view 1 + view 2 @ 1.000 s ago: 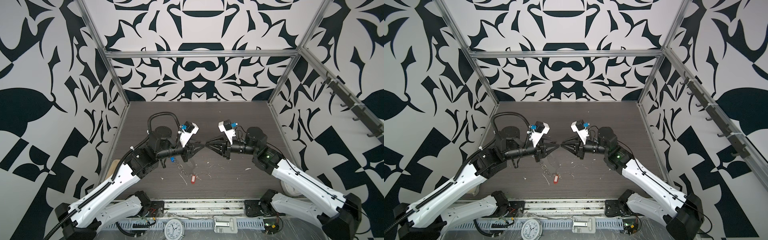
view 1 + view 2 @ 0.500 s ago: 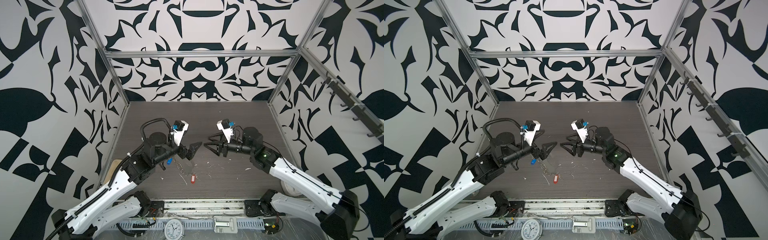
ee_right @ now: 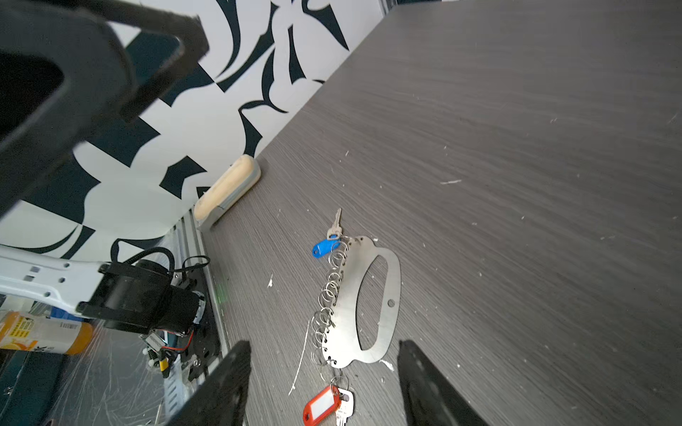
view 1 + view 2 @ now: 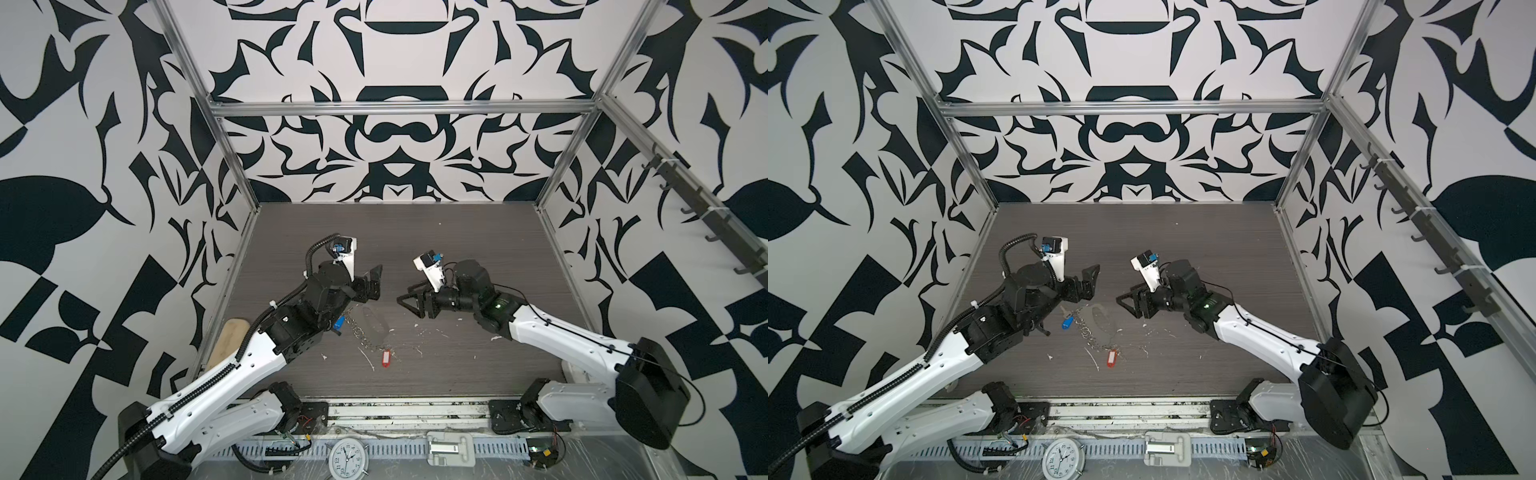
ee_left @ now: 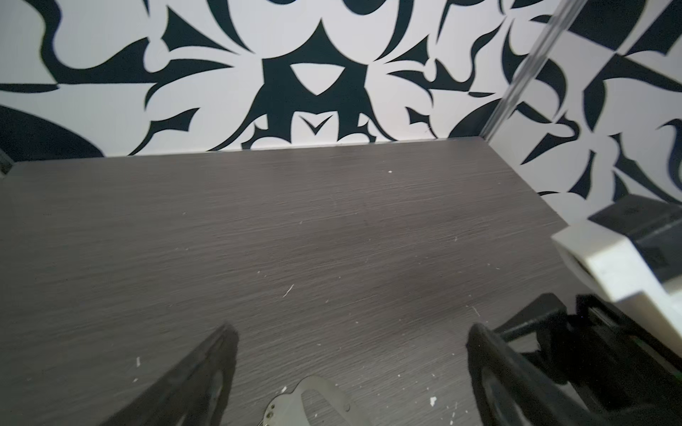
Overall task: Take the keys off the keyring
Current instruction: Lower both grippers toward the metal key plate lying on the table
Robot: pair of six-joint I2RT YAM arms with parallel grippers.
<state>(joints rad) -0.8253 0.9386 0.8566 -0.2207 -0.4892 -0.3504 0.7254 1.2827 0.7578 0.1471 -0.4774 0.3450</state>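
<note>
Silvery half-moon keyring (image 3: pixel 346 313) lies flat — blue-tagged key (image 3: pixel 324 248) at one end, red-tagged key (image 3: pixel 321 405) at the other.

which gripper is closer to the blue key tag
Left. The left gripper hovers open just behind the blue key tag; the right gripper sits farther off, beyond the keyring.

Keyring (image 3: pixel 348 295): one, lying flat on the table (image 3: pixel 516 184), nearer the front edge.
Small rings along its curved edge: over ten; they overlap, so no exact count can be taken.
Tags: two, one blue tag (image 3: pixel 324 248) and one red tag (image 3: pixel 320 405).
Keys: two made out. One key (image 3: pixel 335 225) is beside the blue tag. One key (image 3: pixel 345 407) is beside the red tag, partly cut off in the right wrist view.
Wooden board (image 3: pixel 228 188): one, at the table's left edge.
Grippers: two, the left gripper (image 4: pixel 375 282) and the right gripper (image 4: pixel 409 297), with two fingers (image 5: pixel 206 376) each.
Clock (image 4: pixel 348 456): one, beyond the front edge.
White scraps: many, scattered, uncounted.
</note>
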